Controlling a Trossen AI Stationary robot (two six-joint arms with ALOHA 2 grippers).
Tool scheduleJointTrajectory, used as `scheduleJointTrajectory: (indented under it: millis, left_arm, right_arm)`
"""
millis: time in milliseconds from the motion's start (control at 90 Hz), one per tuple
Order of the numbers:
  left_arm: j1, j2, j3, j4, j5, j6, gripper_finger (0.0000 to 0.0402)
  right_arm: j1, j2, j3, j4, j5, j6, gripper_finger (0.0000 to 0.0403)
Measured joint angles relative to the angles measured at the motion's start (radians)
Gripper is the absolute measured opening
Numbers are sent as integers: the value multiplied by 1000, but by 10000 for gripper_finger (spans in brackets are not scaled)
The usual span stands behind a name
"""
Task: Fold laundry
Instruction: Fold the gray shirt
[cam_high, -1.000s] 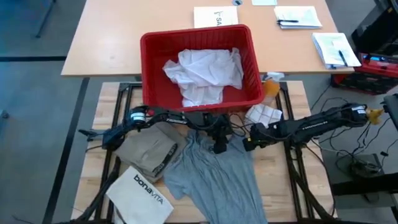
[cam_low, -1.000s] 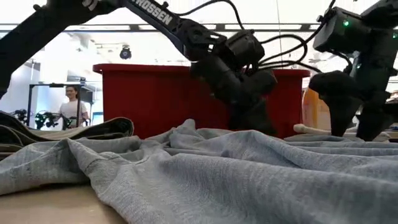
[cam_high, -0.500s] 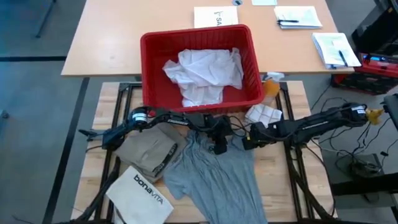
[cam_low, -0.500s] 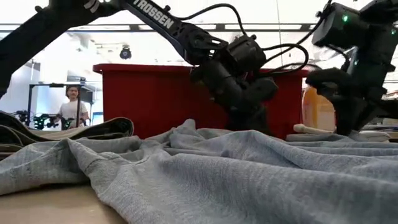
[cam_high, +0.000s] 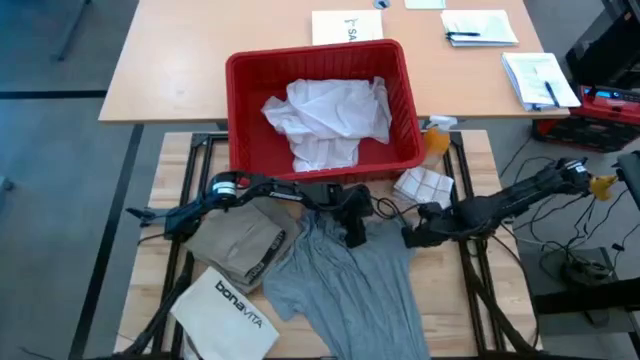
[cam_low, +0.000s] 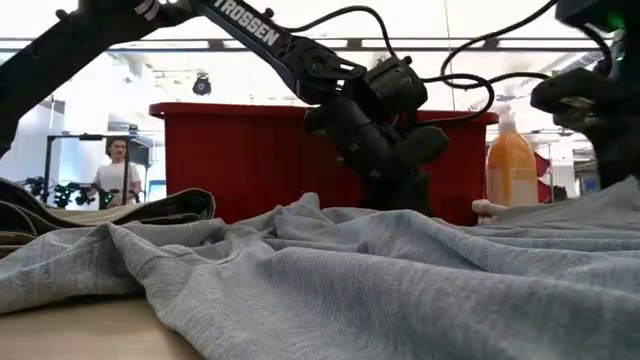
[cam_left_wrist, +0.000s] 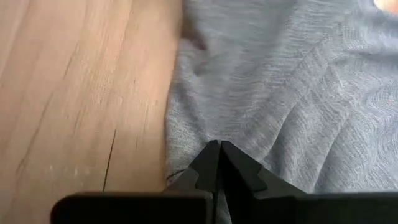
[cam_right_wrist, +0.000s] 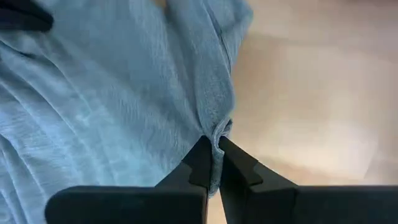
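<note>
**Both end effectors clamped on grey T-shirt**

Grey T-shirt (cam_high: 350, 275) lies spread on the table (cam_high: 440, 290), wrinkled, upper edge near the red bin (cam_high: 322, 110). Left end effector (cam_high: 354, 238) sits at the shirt's upper middle, fingers pinched together on a fold of grey fabric; the left wrist view shows the cloth edge (cam_left_wrist: 186, 124) gathered at the closed tips (cam_left_wrist: 219, 163), bare wood just beside it. Right end effector (cam_high: 412, 238) sits at the shirt's edge on the far side from the left one, also clamped on a bunched bit of grey fabric (cam_right_wrist: 214, 134), bare table right next to it. The two end effectors are near each other, the shirt's upper part between them.

Khaki-tan piece (cam_high: 238, 240) lies folded under the left arm, touching the grey shirt's edge. White bag printed "bonavita" (cam_high: 225, 310) sits just beyond the khaki piece, away from the bin. White shirt (cam_high: 325, 120) is crumpled inside the red bin, behind both end effectors. Orange bottle (cam_low: 512, 170) stands beside the bin, near the right arm. Person (cam_low: 113, 175) stands far back in the room.
</note>
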Motion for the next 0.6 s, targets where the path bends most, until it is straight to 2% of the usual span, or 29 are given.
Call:
scheduleJointTrajectory:
  millis: [144,256,322,489,600]
  left_arm:
    - [0,0,0,-1,-1,0,0]
    - [0,0,0,-1,0,0,0]
    - [0,0,-1,-1,0,0,0]
    - [0,1,-1,-1,3,0,0]
    - [0,1,-1,-2,4,0,0]
  right_arm:
    - [88,25,0,-3,-16,117,2]
    - [137,62,-6,-4,8,239,5]
    - [154,84,-8,4,16,259,14]
    - [221,111,9,106,-5,273,75]
    - [277,113,42,94,106,315,126]
